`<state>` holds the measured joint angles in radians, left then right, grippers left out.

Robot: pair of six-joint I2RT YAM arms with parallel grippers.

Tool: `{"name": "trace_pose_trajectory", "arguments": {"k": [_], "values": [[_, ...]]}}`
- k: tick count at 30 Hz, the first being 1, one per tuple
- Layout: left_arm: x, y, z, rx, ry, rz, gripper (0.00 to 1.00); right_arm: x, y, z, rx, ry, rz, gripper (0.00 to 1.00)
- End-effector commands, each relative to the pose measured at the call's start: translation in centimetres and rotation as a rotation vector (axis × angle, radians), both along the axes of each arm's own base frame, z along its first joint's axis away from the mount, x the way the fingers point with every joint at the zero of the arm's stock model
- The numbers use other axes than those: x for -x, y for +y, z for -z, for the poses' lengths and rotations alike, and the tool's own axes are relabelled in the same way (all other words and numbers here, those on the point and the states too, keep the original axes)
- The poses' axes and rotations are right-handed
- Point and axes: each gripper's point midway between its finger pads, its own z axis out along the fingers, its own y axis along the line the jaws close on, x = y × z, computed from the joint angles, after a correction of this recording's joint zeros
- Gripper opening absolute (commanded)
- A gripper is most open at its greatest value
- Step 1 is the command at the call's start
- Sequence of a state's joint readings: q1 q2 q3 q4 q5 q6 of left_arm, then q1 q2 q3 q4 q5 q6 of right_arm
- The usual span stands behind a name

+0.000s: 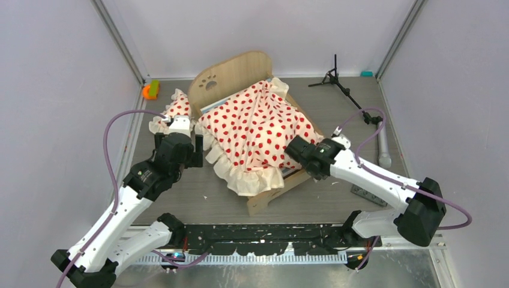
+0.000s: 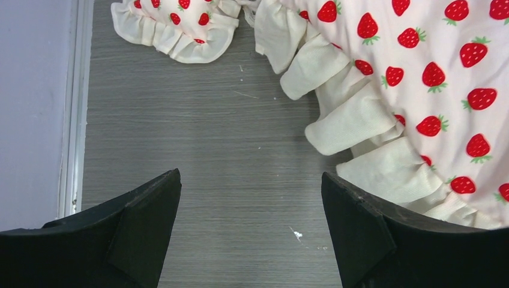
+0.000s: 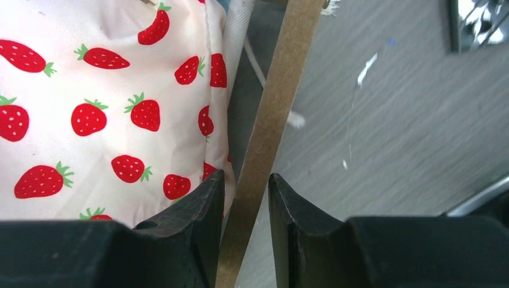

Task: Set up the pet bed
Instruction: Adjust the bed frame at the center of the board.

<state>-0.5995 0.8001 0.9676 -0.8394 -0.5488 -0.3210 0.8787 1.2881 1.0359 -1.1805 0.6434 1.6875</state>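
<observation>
Pet bed (image 1: 231,75) mid-table, long axis far-to-near, its footboard between the close-set jaws of the right gripper (image 3: 245,180), firm pinch unclear; left gripper (image 2: 251,180) spread wide, empty, just left of the ruffled bedding (image 2: 420,72).

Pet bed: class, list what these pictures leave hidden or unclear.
Mattress: top view, blanket covers all but a sliver.
Footboard: top view, ruffle drapes its top.
Right gripper: right wrist view crops its fingers around the footboard; grip unclear.
</observation>
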Motion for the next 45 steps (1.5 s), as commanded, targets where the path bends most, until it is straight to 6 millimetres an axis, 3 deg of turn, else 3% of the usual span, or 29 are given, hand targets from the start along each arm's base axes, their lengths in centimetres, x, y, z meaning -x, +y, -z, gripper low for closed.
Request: {"name": "trace_pose_trajectory", "arguments": {"k": [1,10,14,22,27,32,37,40,45], "values": [[-0.1,0.4,-0.5,0.015,-0.023,-0.027,0.88,-4.9,-1.4,-2.1,0.091,-0.102,-0.149,0.01],[0.3,0.9,-1.7,0.008,-0.036,-0.034,0.88,-8.4,-2.6,-2.4,0.109,-0.065,-0.457,0.0],[0.8,1.5,-2.5,-0.003,-0.044,-0.037,0.88,-8.2,-3.8,-2.6,0.1,-0.059,-0.479,0.0],[1.9,2.5,-3.0,-0.008,-0.051,-0.047,0.88,-5.9,-7.8,-2.3,0.142,-0.021,-0.437,0.0],[1.1,2.3,-4.2,-0.025,-0.092,-0.038,0.91,-7.3,-8.9,-2.0,0.17,0.004,-0.461,0.0],[-3.5,-1.0,-9.4,-0.051,-0.173,0.05,0.95,-8.8,-7.2,-1.4,0.11,0.005,-0.528,0.0],[-11.2,-4.6,-12.7,-0.056,-0.189,0.182,0.98,-8.2,-6.0,-1.8,0.089,-0.021,-0.648,0.0],[-16.2,-4.7,-13.3,-0.023,-0.19,0.216,0.98,-7.6,-6.4,-1.9,0.114,0.006,-0.681,0.0],[-22.8,-5.3,-11.7,-0.063,-0.13,0.32,0.96,-7.4,-6.0,-2.0,0.098,-0.003,-0.709,0.0]]}}
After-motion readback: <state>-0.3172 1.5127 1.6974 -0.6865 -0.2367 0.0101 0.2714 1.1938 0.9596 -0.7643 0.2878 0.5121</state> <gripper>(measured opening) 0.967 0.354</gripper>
